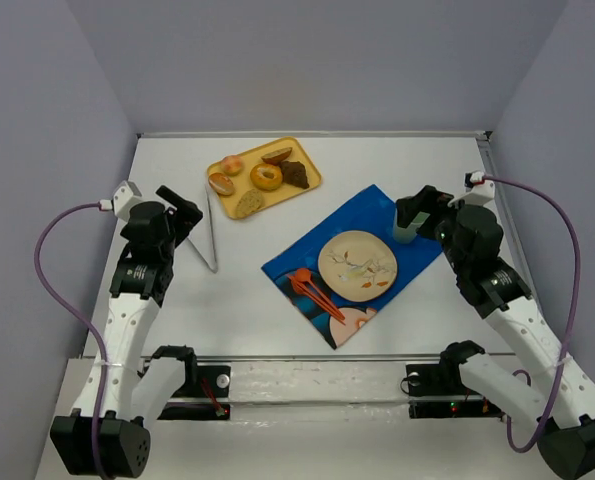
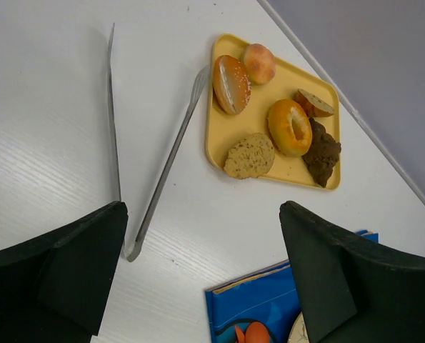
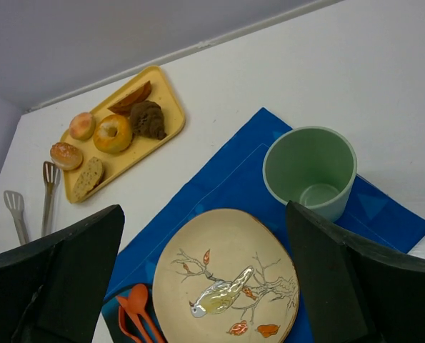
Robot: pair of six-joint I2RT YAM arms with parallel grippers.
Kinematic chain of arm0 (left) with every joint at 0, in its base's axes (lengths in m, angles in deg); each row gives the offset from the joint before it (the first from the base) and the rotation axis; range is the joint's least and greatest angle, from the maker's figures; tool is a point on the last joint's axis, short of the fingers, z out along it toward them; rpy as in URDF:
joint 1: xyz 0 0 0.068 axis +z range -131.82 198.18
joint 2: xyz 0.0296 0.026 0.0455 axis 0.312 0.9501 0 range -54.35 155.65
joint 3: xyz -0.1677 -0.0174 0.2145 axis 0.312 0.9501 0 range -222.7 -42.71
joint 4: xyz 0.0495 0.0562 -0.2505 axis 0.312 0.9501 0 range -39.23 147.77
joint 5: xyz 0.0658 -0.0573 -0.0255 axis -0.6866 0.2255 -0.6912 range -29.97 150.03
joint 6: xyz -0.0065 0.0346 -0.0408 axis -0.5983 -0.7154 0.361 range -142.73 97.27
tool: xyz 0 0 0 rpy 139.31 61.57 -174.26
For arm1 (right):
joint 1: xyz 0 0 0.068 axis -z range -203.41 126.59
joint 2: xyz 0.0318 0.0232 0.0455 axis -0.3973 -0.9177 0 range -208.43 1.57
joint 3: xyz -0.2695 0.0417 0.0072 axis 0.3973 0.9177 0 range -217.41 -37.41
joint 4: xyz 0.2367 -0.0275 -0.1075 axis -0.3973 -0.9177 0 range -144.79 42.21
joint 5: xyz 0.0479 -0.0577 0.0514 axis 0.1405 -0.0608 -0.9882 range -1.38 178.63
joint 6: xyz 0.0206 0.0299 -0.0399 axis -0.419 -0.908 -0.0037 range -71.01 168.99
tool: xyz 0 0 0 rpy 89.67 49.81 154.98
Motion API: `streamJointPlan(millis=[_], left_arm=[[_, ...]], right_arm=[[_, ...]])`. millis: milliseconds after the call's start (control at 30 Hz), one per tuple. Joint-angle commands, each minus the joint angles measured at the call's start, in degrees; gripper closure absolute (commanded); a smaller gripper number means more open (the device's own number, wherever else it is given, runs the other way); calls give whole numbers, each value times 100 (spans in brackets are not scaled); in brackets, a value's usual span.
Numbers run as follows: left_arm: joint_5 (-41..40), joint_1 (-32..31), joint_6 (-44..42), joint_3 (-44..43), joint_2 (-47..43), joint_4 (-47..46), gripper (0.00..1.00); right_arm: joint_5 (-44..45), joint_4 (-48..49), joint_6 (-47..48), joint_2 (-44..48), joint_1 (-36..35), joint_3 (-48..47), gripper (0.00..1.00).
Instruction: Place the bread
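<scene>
A yellow tray [image 1: 312,178] at the back holds several breads: a sesame bun [image 2: 231,83], a small round roll [image 2: 259,63], a bagel [image 2: 290,126], a flat slice [image 2: 249,155] and a dark brown piece [image 2: 321,151]. Metal tongs [image 1: 210,229] lie open on the table left of the tray. A beige bird plate [image 1: 358,265] rests on a blue placemat [image 1: 307,252]. My left gripper [image 1: 185,214] is open and empty, just left of the tongs. My right gripper [image 1: 417,212] is open and empty, hovering over the green cup [image 3: 311,170].
Orange cutlery [image 1: 313,291] lies on the placemat left of the plate. The tray also shows in the right wrist view [image 3: 171,98]. Grey walls close in the table on three sides. A rail with the arm bases runs along the near edge [image 1: 307,375].
</scene>
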Motion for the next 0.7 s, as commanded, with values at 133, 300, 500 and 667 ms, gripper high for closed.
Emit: streamJointPlan(millis=[133, 300, 500, 667], left_arm=[[-180, -5, 172, 25, 204, 332, 1], [5, -5, 58, 341, 652, 191, 1], [-73, -523, -65, 491, 1407, -72, 1], [-126, -647, -241, 492, 2145, -362, 1]], right_arm=[[42, 66, 107, 6, 36, 14, 0], [-28, 66, 257, -354, 36, -47, 0], [-485, 118, 626, -882, 36, -214, 0], [-564, 197, 767, -1040, 36, -197, 0]])
